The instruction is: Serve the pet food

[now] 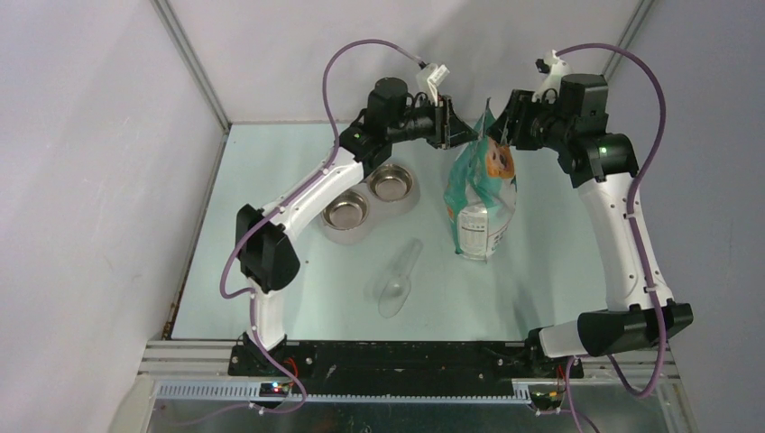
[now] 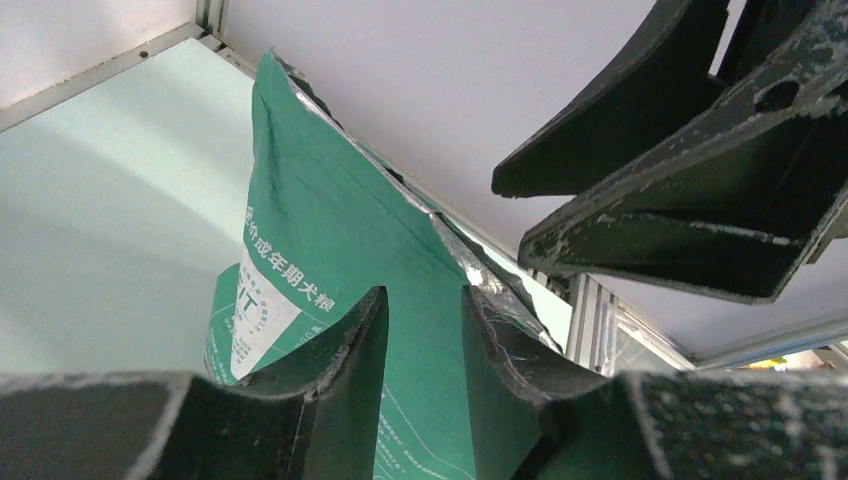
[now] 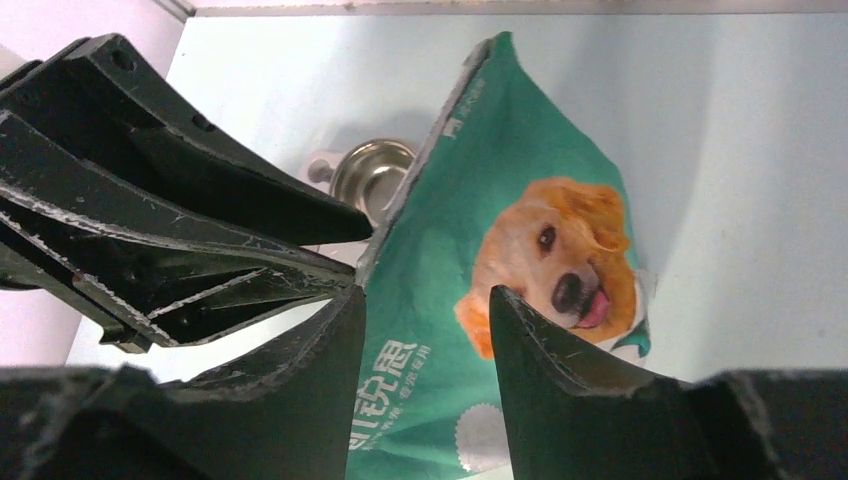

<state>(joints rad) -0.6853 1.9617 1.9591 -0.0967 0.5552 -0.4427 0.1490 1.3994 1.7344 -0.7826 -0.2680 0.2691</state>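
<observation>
Scoop (image 1: 399, 281) lies toward the table's near edge. Bowls (image 1: 347, 212) just left of the middle look empty. No kibble showing, prob all still in the bag (image 1: 483, 194) standing mid-table. Up top: right gripper (image 3: 425, 295) jaws apart, nothing held. Left gripper (image 2: 420, 300) narrow at the bag's rim, can't tell if it's pinching. Lopsided tug = bag tips, food spills imo.

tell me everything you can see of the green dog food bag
The teal-green printed pet food bag stands on the pale mint table, right of the twin steel bowls. It looks like crinkled plastic. One face shows a golden dog, another a white label panel and white characters. Its opened top edge shows silver foil lining. The left gripper and right gripper flank its top from opposite sides. Whether either grips it is unclear.
</observation>
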